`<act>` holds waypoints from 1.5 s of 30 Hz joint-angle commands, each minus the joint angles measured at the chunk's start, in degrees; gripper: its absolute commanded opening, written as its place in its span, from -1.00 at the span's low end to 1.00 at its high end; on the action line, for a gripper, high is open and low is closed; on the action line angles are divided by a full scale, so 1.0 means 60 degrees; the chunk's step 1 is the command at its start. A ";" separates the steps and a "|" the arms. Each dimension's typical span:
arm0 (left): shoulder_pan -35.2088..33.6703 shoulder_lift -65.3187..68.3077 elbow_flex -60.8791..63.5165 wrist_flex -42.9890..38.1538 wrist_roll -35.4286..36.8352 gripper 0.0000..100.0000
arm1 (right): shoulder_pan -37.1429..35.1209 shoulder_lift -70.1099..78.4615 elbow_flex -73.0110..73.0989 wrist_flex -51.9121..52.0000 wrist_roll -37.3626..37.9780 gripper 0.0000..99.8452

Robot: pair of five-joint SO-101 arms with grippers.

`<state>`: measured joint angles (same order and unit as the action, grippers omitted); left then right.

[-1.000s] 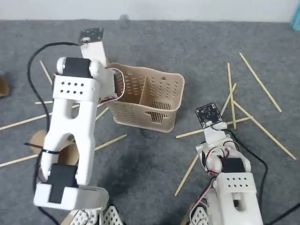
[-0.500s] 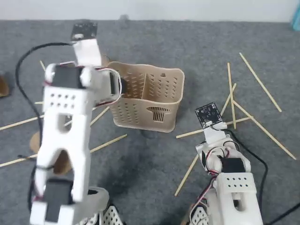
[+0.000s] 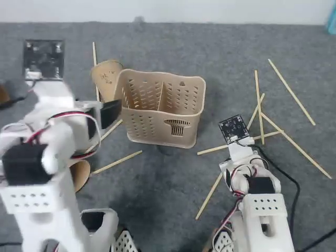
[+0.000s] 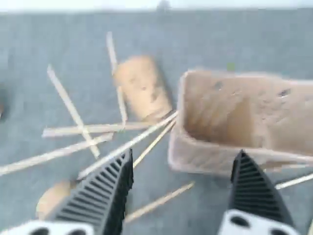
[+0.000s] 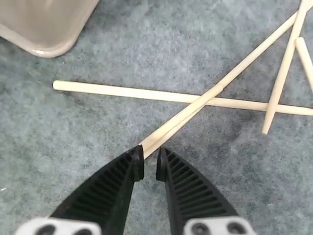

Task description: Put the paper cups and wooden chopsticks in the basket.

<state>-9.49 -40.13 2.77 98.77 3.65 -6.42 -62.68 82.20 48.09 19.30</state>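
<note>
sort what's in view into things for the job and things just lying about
For the job:
- basket
- cup beside the basket
- cup by the left arm
- chopsticks, scattered on both sides of the basket

Just lying about:
- teal thing at the table's far right edge

text: none legible | paper cup (image 3: 106, 77): faint marks, perhaps print

The left arm (image 3: 39, 210) hides most of a paper cup (image 3: 81, 176).
</note>
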 commanded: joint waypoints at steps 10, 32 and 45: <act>-0.2974 -0.0220 0.5619 -0.2711 -0.0044 -0.38 | 0.2425 -0.0110 -0.6242 0.5267 0.1670 -0.87; -0.3121 -0.0220 1.0396 -0.7604 -0.0073 -0.38 | 1.1846 1.1700 -1.9824 0.7758 0.4762 -0.68; -0.3136 -0.0220 1.0498 -0.7663 -0.0088 -0.38 | 1.1934 1.5802 -2.1436 0.8696 0.5700 -0.69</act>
<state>-28.22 -40.31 66.07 54.29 3.65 65.58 31.74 -43.60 99.69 52.26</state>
